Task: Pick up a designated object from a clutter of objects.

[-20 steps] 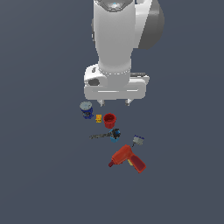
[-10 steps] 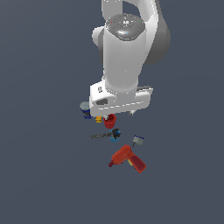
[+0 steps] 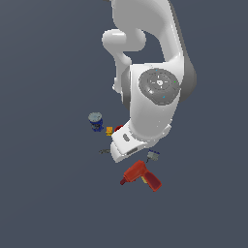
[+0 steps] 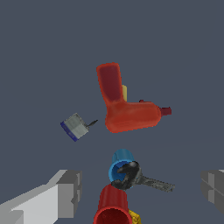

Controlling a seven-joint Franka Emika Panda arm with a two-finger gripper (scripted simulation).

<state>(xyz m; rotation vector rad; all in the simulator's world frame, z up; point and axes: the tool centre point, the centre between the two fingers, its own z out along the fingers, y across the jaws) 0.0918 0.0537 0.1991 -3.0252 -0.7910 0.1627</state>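
Observation:
The designated object, a red power drill (image 3: pixel 140 177) (image 4: pixel 127 110) with a dark nose, lies on its side at the near end of the clutter. In the wrist view my gripper (image 4: pixel 142 189) is open, its grey fingers (image 4: pixel 66 193) set wide apart and holding nothing. It hovers over a blue cup (image 4: pixel 121 162), a thin grey tool (image 4: pixel 148 180) and a red cup (image 4: pixel 111 206), short of the drill. In the exterior view the white hand (image 3: pixel 127 144) hides the fingers and most of the red cup (image 3: pixel 119 128).
A blue can with a grey lid (image 3: pixel 96 121) and a tiny orange block (image 3: pixel 109 131) sit on the exterior view's left of the hand. A small grey and blue box (image 3: pixel 153 156) (image 4: pixel 75 127) lies close beside the drill. The floor is plain dark grey.
The arm has bent and the hand has dropped lower and closer to the drill, now covering the middle of the clutter. The objects have not moved.

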